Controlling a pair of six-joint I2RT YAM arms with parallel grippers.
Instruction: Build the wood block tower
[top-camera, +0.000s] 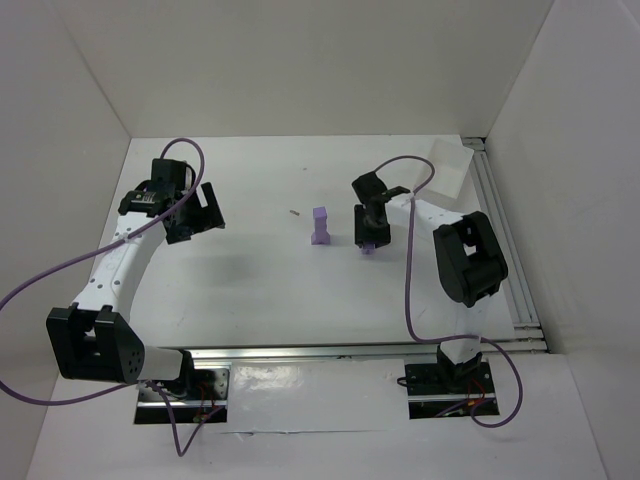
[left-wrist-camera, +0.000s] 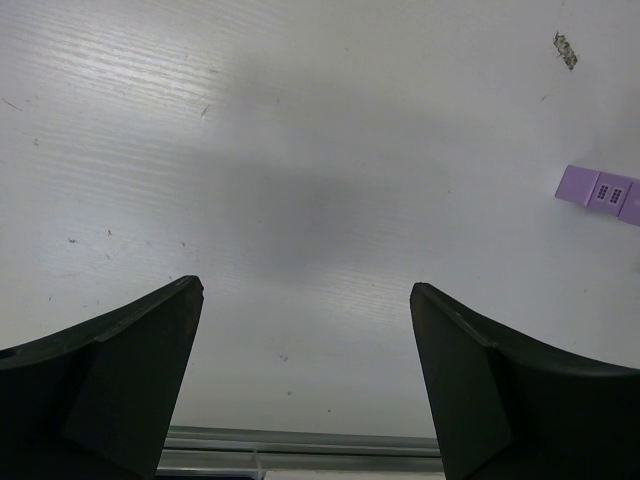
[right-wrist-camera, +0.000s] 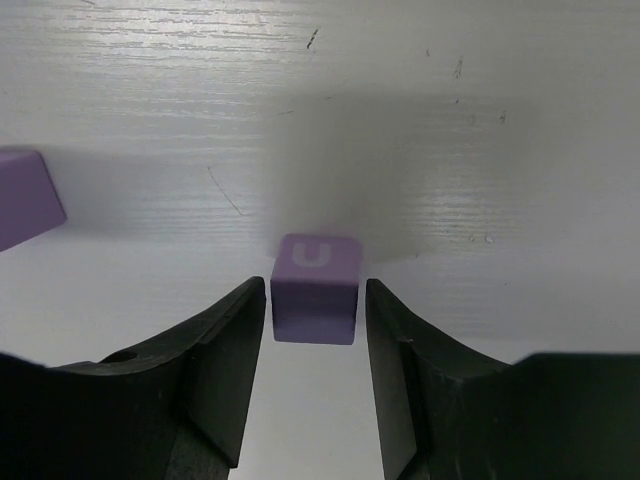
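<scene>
One matte lilac cube (right-wrist-camera: 315, 288), seemingly loose between fingers (right-wrist-camera: 225, 360).

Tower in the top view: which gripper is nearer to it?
Right. The right gripper sits just right of the tower, straddling a loose cube; the left gripper is far off to its left.

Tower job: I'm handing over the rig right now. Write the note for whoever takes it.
Left gripper: open, empty, over bare table, left of the tower.
Right gripper: open, jaws straddling a lone cube marked U that seems to rest on the table; thin gap on one side, not clamped.
Tower: upright mid-table, just left of that cube, apart from it.
Done: column stands, wider at its base.
Left: grip the U cube and set it on top.
</scene>
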